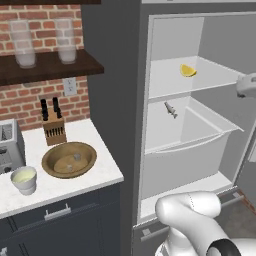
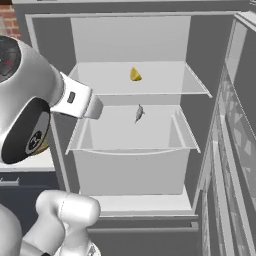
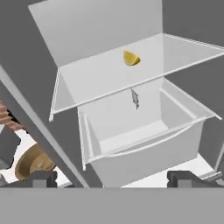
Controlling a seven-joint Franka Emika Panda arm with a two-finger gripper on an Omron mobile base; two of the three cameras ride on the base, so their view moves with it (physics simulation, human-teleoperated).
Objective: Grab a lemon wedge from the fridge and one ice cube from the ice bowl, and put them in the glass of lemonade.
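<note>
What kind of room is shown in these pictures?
Most likely a home kitchen: an open fridge with a lemon wedge on its shelf, and beside it a counter with a toaster and a knife block.

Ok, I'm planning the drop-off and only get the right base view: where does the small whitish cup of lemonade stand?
Observer: The small whitish cup of pale yellow lemonade stands on the white counter left of the tall dark grey fridge, near the counter's front edge.
Operator: And the ice bowl?
Observer: The wide brown wooden bowl sits just right of the cup, apart from it, with pale ice cubes inside.
Operator: Gripper ready?
Observer: In the hand view the gripper is open and empty, short of the tiny yellow lemon wedge on the upper shelf.
</note>
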